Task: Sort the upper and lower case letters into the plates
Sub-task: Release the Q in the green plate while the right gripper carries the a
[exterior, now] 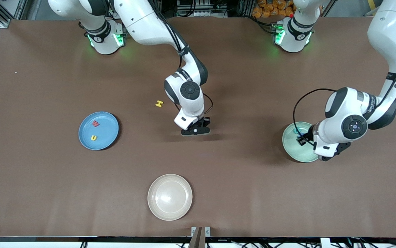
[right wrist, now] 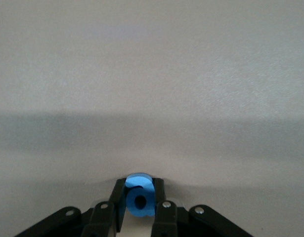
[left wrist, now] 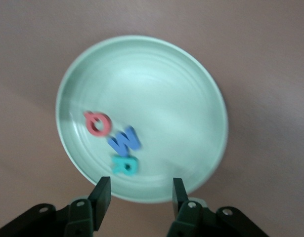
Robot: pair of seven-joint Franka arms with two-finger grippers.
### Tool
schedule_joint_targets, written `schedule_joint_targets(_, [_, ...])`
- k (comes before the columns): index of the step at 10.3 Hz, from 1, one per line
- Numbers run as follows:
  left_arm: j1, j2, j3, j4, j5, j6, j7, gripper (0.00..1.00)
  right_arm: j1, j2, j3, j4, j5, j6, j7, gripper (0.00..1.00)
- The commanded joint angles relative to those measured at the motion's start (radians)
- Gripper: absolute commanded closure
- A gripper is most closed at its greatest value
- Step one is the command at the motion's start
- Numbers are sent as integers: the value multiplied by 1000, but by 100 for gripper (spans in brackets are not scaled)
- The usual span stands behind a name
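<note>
My right gripper (exterior: pixel 195 131) is low over the middle of the table, shut on a small blue letter (right wrist: pixel 140 197) pinched between its fingers. A yellow letter H (exterior: pixel 159 103) lies loose on the table close by. The blue plate (exterior: pixel 110 129) toward the right arm's end holds a red letter (exterior: pixel 95 123) and a yellow one (exterior: pixel 94 137). My left gripper (left wrist: pixel 140 190) hangs open and empty over the edge of the mint green plate (left wrist: pixel 181 98). In that plate lie a red letter (left wrist: pixel 97 123), a blue letter (left wrist: pixel 125 140) and a teal letter (left wrist: pixel 125 165).
A cream-beige round plate (exterior: pixel 170 197) with nothing in it sits near the table's front edge, nearer the front camera than my right gripper. Brown table surface stretches between the three plates.
</note>
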Motion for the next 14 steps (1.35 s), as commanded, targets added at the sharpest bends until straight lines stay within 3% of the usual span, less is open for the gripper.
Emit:
schedule_joint_targets(1, [1,-15,-47,1,-96,-20,-41,41,-8,-44,-72,-3,2,-34,48,100])
schedule_joint_targets(5, [-106,-3,-80,10,-173,-12,-229,41,-11,-82,-303,-12,2,-197,33,100])
schedule_joint_targets(7, [-198,8,-78,42,-245,-6,-326,41,-49,-152,-374,-128,3,-177,-146,100])
schedule_joint_targets(11, [-411,42,-77,65,-256,101,-575,41,-213,-373,-377,-435,3,-78,-451,100])
schedule_joint_targets(14, [-585,57,-72,91,-253,161,-750,41,-302,-395,-376,-506,3,-71,-564,100])
